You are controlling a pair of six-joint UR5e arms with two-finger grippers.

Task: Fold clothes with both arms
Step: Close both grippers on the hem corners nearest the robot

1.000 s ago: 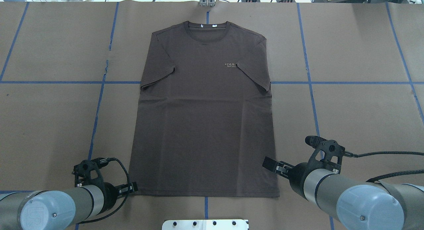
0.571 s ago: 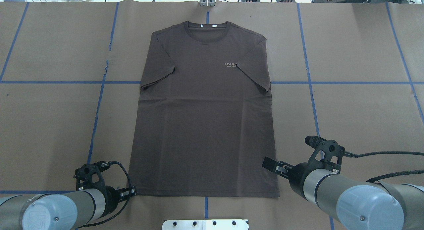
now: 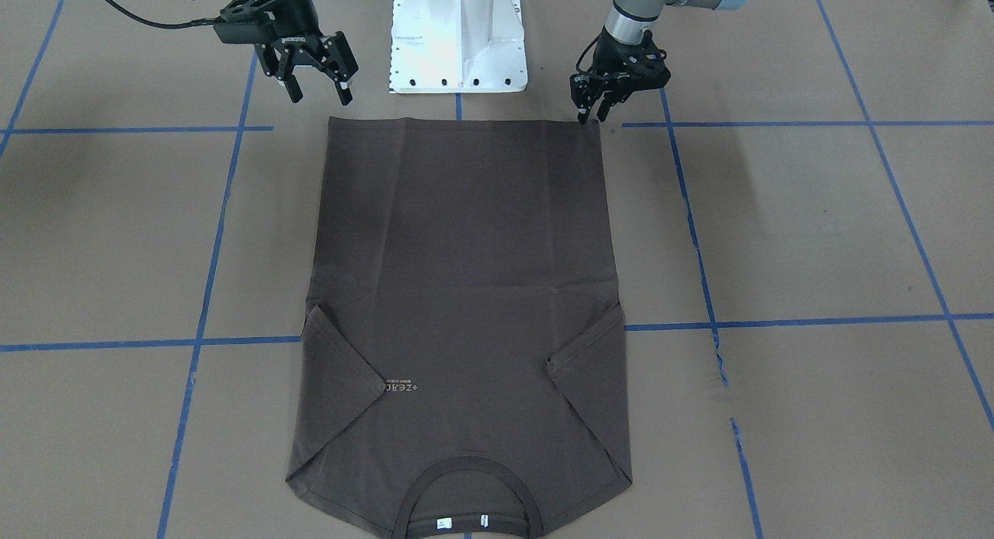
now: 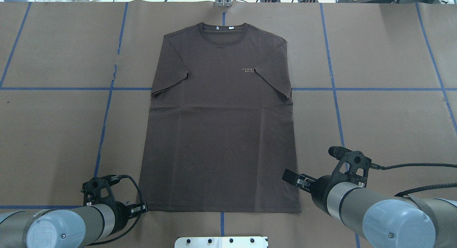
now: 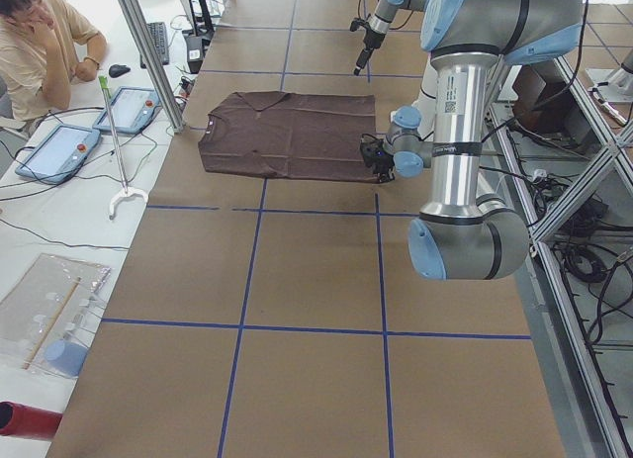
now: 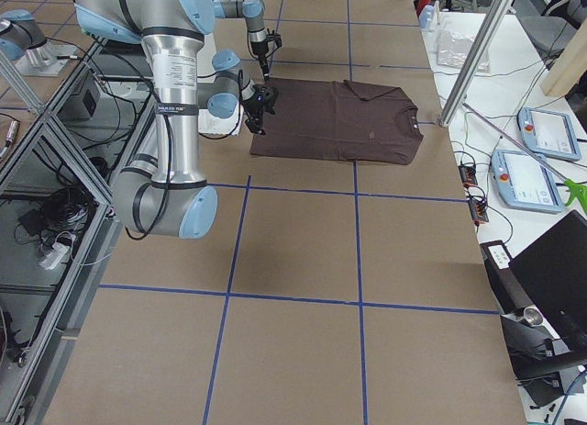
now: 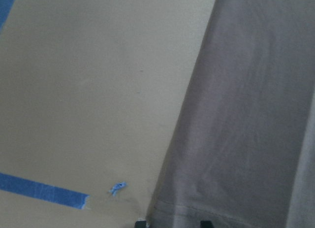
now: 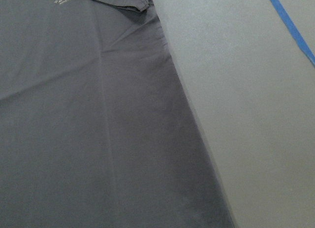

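Note:
The dark brown T-shirt lies flat on the brown paper, face up, collar away from the robot and sleeves folded in. My left gripper is low at the hem's near left corner. In the left wrist view its two fingertips stand apart on either side of the hem corner, so it is open. My right gripper is open wide and empty. It hovers well above the table, near the hem's right corner. The right wrist view shows the shirt's side edge.
The white pedestal base stands just behind the hem. Blue tape lines cross the paper. An operator sits beyond the far edge with tablets and an aluminium post.
My left gripper has moved a little back toward the robot and down to the hem's corner. The right arm and the shirt have not moved.

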